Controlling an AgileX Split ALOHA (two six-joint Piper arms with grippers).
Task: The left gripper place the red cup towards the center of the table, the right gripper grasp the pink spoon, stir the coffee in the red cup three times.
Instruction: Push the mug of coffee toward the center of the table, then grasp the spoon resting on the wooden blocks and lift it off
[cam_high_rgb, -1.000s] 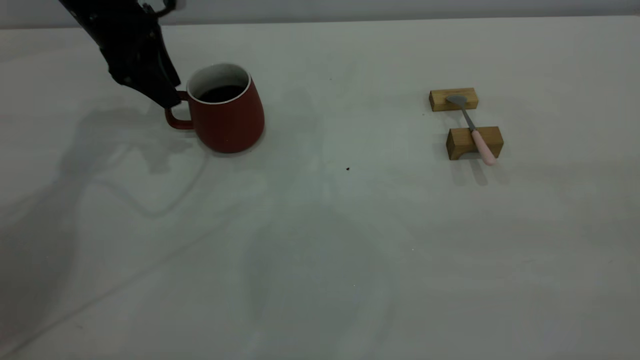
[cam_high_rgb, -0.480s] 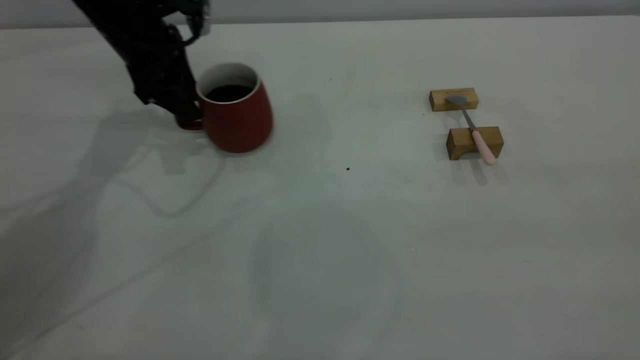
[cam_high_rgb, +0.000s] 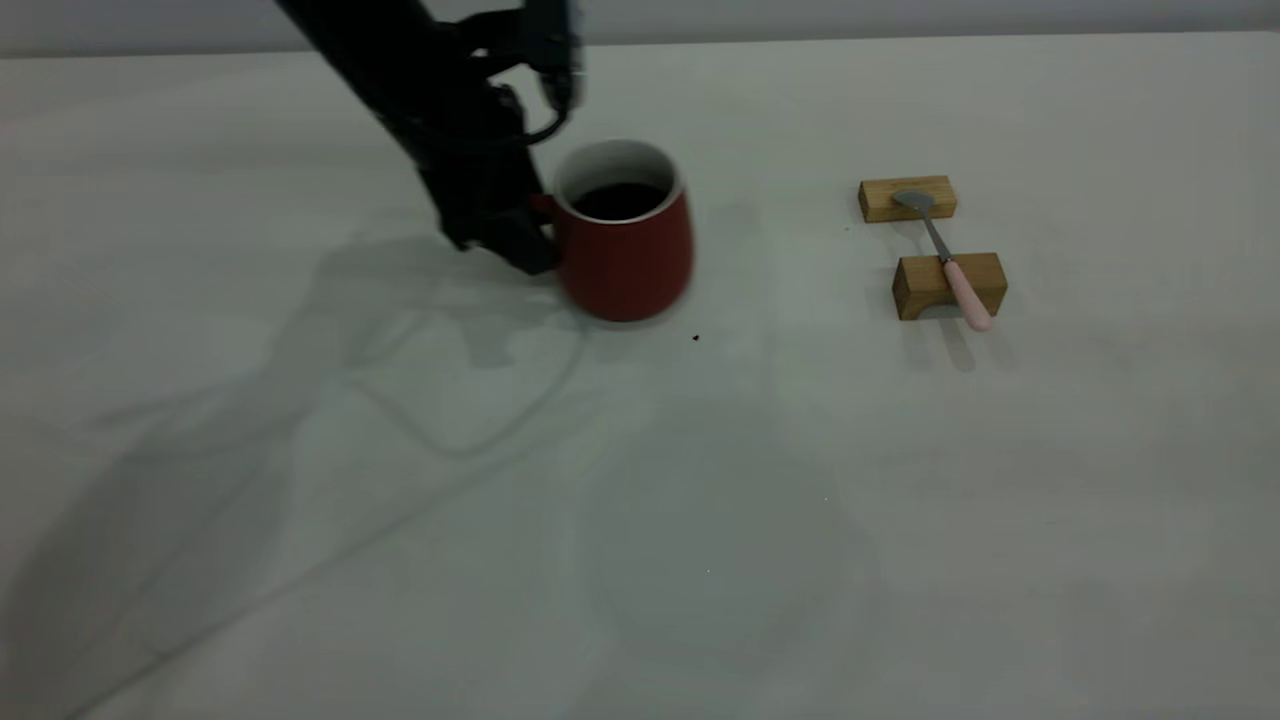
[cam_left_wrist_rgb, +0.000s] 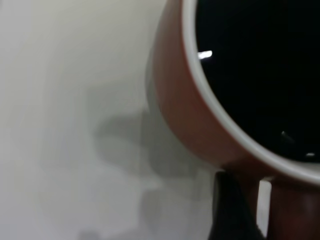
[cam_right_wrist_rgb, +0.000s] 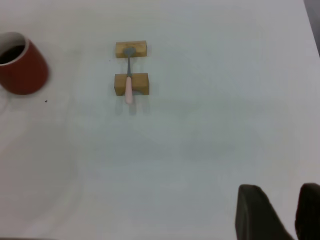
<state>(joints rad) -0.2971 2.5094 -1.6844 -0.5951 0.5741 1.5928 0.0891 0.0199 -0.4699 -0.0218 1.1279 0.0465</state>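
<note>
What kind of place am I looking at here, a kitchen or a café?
More likely a robot test bench: a bare pale table, a black robot gripper at a red cup, and a pink spoon propped on wooden blocks.

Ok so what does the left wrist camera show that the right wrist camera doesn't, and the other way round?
Only the left wrist view shows the left gripper's finger at the cup's handle and a close look at the coffee. Only the right wrist view shows the pink spoon lying across two wooden blocks, with the right gripper partly open, far from them. Both show the red cup and the table.
</note>
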